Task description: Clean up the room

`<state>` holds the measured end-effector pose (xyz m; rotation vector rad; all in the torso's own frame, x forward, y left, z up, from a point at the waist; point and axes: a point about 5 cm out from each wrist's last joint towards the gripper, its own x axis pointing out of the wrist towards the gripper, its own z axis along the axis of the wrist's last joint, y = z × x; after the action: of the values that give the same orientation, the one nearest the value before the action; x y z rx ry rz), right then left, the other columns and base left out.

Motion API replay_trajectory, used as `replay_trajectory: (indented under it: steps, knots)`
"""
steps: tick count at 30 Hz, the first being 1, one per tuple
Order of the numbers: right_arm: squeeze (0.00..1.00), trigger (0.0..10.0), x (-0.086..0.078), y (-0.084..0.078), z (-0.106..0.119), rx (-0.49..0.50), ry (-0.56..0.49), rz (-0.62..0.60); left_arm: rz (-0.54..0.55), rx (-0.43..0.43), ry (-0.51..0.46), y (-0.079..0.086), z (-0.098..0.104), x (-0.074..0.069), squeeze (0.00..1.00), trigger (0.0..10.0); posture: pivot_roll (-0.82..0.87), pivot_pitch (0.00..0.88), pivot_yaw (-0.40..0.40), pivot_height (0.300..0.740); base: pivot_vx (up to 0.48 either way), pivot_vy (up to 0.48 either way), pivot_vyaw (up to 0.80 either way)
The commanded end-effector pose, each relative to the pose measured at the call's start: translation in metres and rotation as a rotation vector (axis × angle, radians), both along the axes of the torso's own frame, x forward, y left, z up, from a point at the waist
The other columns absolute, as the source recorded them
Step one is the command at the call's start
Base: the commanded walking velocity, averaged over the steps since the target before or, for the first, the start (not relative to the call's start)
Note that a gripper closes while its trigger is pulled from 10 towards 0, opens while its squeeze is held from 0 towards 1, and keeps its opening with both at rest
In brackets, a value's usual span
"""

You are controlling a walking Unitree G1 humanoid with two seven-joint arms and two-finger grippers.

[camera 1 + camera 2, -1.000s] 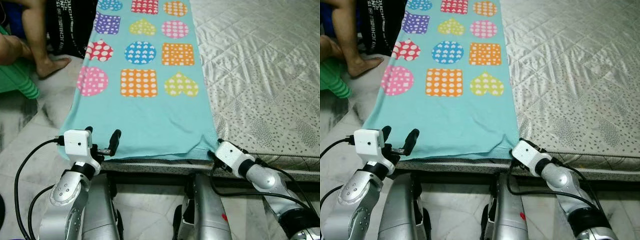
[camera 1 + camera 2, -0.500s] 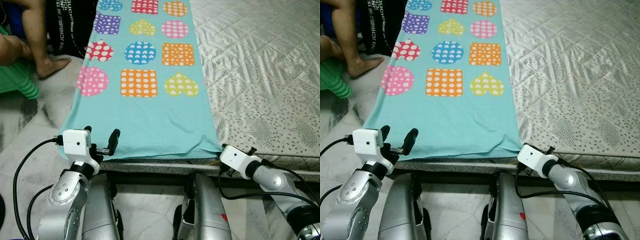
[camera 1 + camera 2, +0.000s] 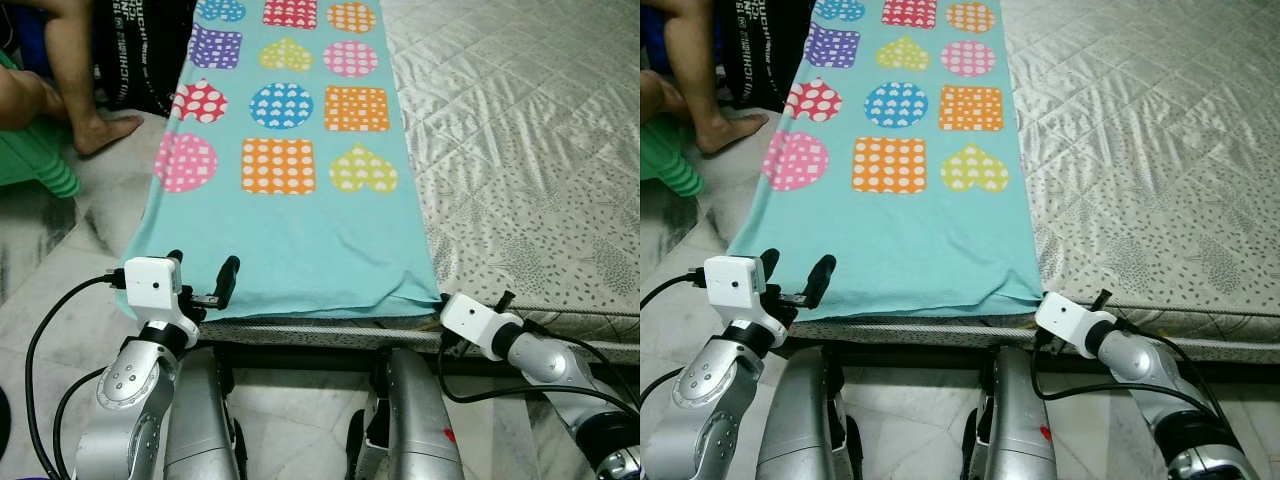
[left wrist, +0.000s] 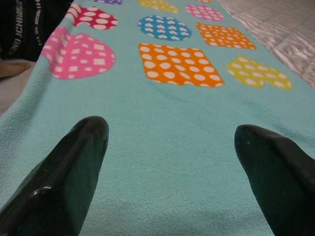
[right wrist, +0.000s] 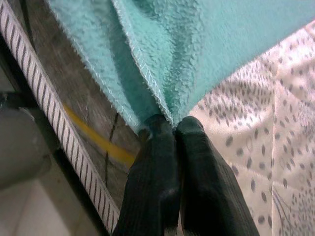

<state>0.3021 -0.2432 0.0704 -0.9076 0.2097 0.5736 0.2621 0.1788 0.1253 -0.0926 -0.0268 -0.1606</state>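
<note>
Now the right gripper [image 5: 174, 129] pinches the blanket [image 3: 300, 240] corner — left gripper [image 3: 203, 273] spread, over its near edge.

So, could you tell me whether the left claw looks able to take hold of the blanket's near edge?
Probably yes: the left claw is open above the blanket, with nothing between them.

Person's foot [image 3: 100, 130] on marble floor [image 3: 60, 270]
</note>
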Motion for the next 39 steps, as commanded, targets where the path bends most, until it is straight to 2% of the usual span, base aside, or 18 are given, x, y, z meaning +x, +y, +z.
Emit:
replay_trajectory:
  steps: [1, 7, 12, 13, 14, 16, 17, 19, 20, 21, 24, 26, 30, 33, 34, 35, 38, 39]
  knots:
    - [0.00, 0.0, -0.010, -0.015, -0.007, -0.009, 0.045, -0.032, -0.001, 0.006, 0.019, 0.002, -0.005, -0.003, 0.00, 10.0, 0.13, 0.245, -0.047, 0.545, 0.000, 0.000, 0.00]
    - [0.00, 0.0, -0.011, -0.034, -0.001, -0.042, 0.049, -0.075, -0.008, 0.004, 0.020, 0.000, -0.005, -0.002, 0.00, 10.0, 0.13, 0.245, -0.047, 0.545, 0.000, 0.000, 0.00]
    - [0.00, 0.0, -0.012, -0.035, 0.000, -0.031, 0.059, -0.066, -0.010, 0.005, 0.021, 0.001, -0.006, -0.002, 0.00, 10.0, 0.12, 0.244, -0.043, 0.545, 0.000, 0.000, 0.00]
    - [0.00, 0.7, -0.014, -0.033, -0.001, -0.020, 0.079, -0.042, -0.010, 0.006, 0.021, 0.001, -0.006, -0.002, 0.00, 10.0, 0.12, 0.244, -0.043, 0.545, 0.000, 0.000, 0.00]
    - [0.00, 3.5, -0.017, -0.032, -0.003, -0.014, 0.101, -0.019, -0.011, 0.006, 0.021, 0.001, -0.006, -0.002, 0.00, 10.0, 0.12, 0.243, -0.043, 0.545, 0.000, 0.000, 0.00]
    - [0.00, 3.5, -0.018, -0.031, -0.004, -0.014, 0.115, -0.006, -0.011, 0.006, 0.021, 0.001, -0.006, -0.002, 0.00, 10.0, 0.12, 0.243, -0.043, 0.545, 0.000, 0.000, 0.00]
    - [0.00, 10.0, -0.021, -0.029, -0.008, -0.022, 0.147, 0.023, -0.014, 0.006, 0.022, 0.000, -0.005, -0.002, 0.00, 10.0, 0.12, 0.243, -0.043, 0.545, 0.000, 0.000, 0.00]
    - [0.02, 10.0, -0.026, -0.026, -0.013, -0.027, 0.206, 0.063, -0.017, 0.006, 0.023, 0.000, -0.005, -0.002, 0.00, 10.0, 0.12, 0.243, -0.043, 0.545, 0.000, 0.000, 0.00]
    - [0.95, 10.0, -0.026, -0.026, -0.014, -0.031, 0.223, 0.072, -0.018, 0.007, 0.023, 0.000, -0.005, -0.002, 0.00, 10.0, 0.12, 0.243, -0.043, 0.545, 0.000, 0.000, 0.00]
    - [1.00, 10.0, -0.027, -0.026, -0.016, -0.038, 0.244, 0.079, -0.018, 0.007, 0.023, 0.000, -0.005, -0.002, 0.00, 10.0, 0.12, 0.243, -0.043, 0.545, 0.000, 0.000, 0.00]
    - [1.00, 10.0, -0.032, -0.027, -0.022, -0.073, 0.307, 0.102, -0.019, 0.008, 0.023, 0.000, -0.006, -0.002, 0.00, 10.0, 0.12, 0.243, -0.043, 0.545, 0.000, 0.000, 0.00]
    - [1.00, 10.0, -0.043, -0.034, -0.036, -0.138, 0.393, 0.101, -0.020, 0.009, 0.023, -0.001, -0.006, -0.001, 0.00, 10.0, 0.12, 0.232, -0.042, 0.545, 0.000, 0.000, 0.00]
    - [1.00, 10.0, -0.048, -0.039, -0.042, -0.179, 0.417, 0.083, -0.021, 0.009, 0.021, -0.001, -0.006, 0.000, 0.00, 10.0, 0.12, 0.230, -0.041, 0.545, 0.000, 0.000, 0.00]
    - [1.00, 10.0, -0.047, -0.039, -0.042, -0.195, 0.410, 0.075, -0.022, 0.009, 0.020, -0.001, -0.006, 0.000, 0.00, 10.0, 0.12, 0.229, -0.041, 0.545, 0.000, 0.000, 0.00]
    - [1.00, 10.0, -0.039, -0.037, -0.038, -0.195, 0.353, 0.043, -0.022, 0.010, 0.020, -0.001, -0.006, 0.000, 0.00, 10.0, 0.12, 0.229, -0.041, 0.545, 0.000, 0.000, 0.00]
    - [1.00, 10.0, -0.039, -0.037, -0.038, -0.195, 0.353, 0.043, -0.022, 0.010, 0.020, -0.001, -0.006, 0.000, 0.00, 10.0, 0.12, 0.229, -0.041, 0.545, 0.000, 0.000, 0.00]
    - [1.00, 10.0, -0.012, -0.023, -0.021, -0.049, 0.208, -0.057, -0.021, 0.009, 0.018, 0.000, -0.005, 0.000, 0.00, 10.0, 0.12, 0.227, -0.041, 0.545, 0.000, 0.000, 0.00]
    - [1.00, 10.0, -0.012, -0.023, -0.021, -0.049, 0.208, -0.057, -0.021, 0.009, 0.018, 0.000, -0.005, 0.000, 0.00, 10.0, 0.12, 0.227, -0.041, 0.545, 0.000, 0.000, 0.00]
